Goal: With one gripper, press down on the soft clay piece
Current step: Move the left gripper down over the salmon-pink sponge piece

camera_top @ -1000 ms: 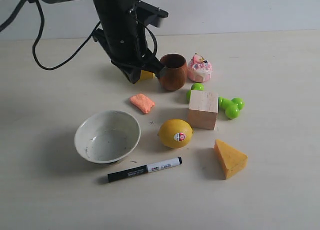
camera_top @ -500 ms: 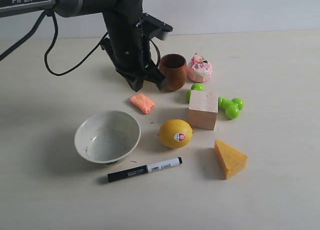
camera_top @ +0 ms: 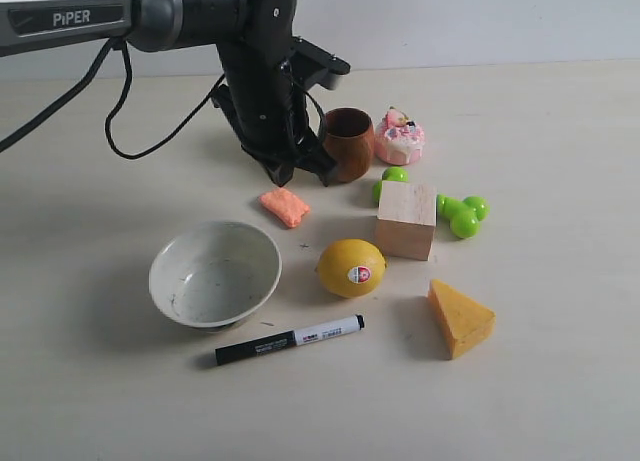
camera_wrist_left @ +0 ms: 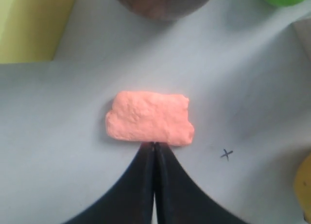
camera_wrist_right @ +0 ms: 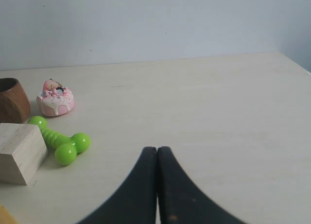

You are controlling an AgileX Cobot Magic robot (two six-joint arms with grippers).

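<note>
The soft clay piece (camera_top: 285, 207) is a salmon-pink oblong lump lying flat on the table, left of the wooden block. In the left wrist view the clay (camera_wrist_left: 149, 117) sits just past the tips of my left gripper (camera_wrist_left: 154, 145), which is shut with nothing between its fingers. From the exterior view the left gripper (camera_top: 284, 177) points down just above and behind the clay; contact cannot be told. My right gripper (camera_wrist_right: 157, 149) is shut and empty over bare table, and it does not show in the exterior view.
A brown cup (camera_top: 347, 144) and a toy cake (camera_top: 399, 138) stand right beside the left arm. A wooden block (camera_top: 406, 219), green dumbbell (camera_top: 460, 213), lemon (camera_top: 351, 268), white bowl (camera_top: 165, 281), marker (camera_top: 290, 339) and orange-yellow wedge (camera_top: 460, 318) lie nearer. A yellow cube (camera_wrist_left: 34, 25) shows near the cup.
The left arm has lowered and shifted slightly right, bringing its shut gripper closer to the clay. The clay and the other objects have not moved.
</note>
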